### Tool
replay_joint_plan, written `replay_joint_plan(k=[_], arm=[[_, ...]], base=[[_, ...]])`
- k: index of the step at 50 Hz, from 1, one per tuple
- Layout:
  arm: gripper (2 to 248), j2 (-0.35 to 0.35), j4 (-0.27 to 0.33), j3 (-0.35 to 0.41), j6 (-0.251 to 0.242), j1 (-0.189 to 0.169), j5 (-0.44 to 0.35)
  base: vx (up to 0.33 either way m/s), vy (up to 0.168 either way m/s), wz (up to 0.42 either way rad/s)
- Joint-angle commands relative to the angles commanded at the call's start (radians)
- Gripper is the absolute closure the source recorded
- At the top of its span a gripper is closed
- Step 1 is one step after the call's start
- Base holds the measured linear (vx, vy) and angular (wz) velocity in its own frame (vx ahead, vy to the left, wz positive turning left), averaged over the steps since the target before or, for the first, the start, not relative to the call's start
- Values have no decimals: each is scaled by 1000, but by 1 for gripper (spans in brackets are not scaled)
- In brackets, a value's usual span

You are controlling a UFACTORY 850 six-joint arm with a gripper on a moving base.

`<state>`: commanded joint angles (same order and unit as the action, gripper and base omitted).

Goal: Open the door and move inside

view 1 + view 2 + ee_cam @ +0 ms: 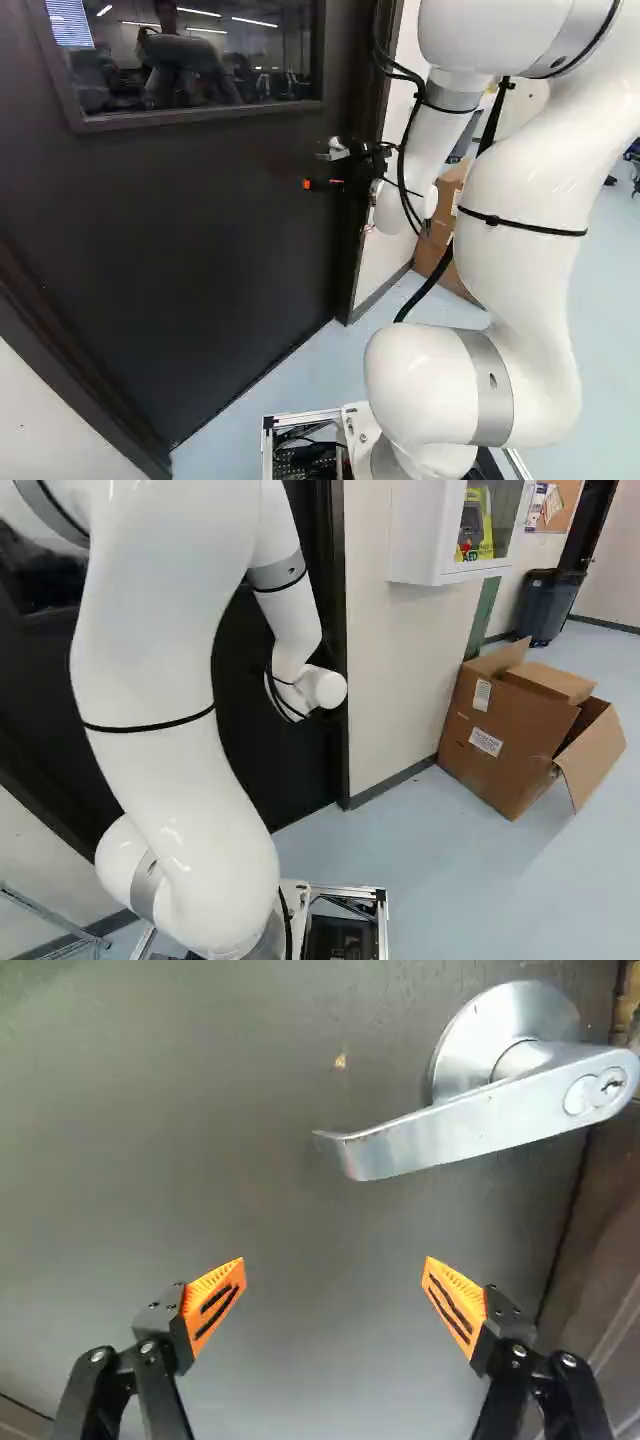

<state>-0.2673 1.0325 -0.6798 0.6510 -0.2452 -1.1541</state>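
Observation:
The dark door (180,220) with a window stands closed in its frame at the left of the left base view. Close to its latch side is my gripper (325,185); the arm hides it in the right base view. In the wrist view the gripper (335,1295) has its orange-padded fingers wide apart, nothing between them. A silver lever handle (470,1125) on a round plate lies ahead of the fingers and off to one side, nearer the door's edge, untouched.
Right of the door, a pale wall (390,670) carries a white cabinet (430,540). An opened cardboard box (510,730) stands on the floor against that wall. A dark bin (548,605) is farther back. The door frame (80,400) runs close ahead of the base.

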Motion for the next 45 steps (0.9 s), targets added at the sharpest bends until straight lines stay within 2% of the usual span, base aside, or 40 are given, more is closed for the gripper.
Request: replay_joint_plan(k=[28, 45], arm=[[3, -95, 0, -119, 0, 30, 0], [3, -162, 0, -206, 0, 64, 0]], base=[[0, 0, 0], [0, 0, 0]])
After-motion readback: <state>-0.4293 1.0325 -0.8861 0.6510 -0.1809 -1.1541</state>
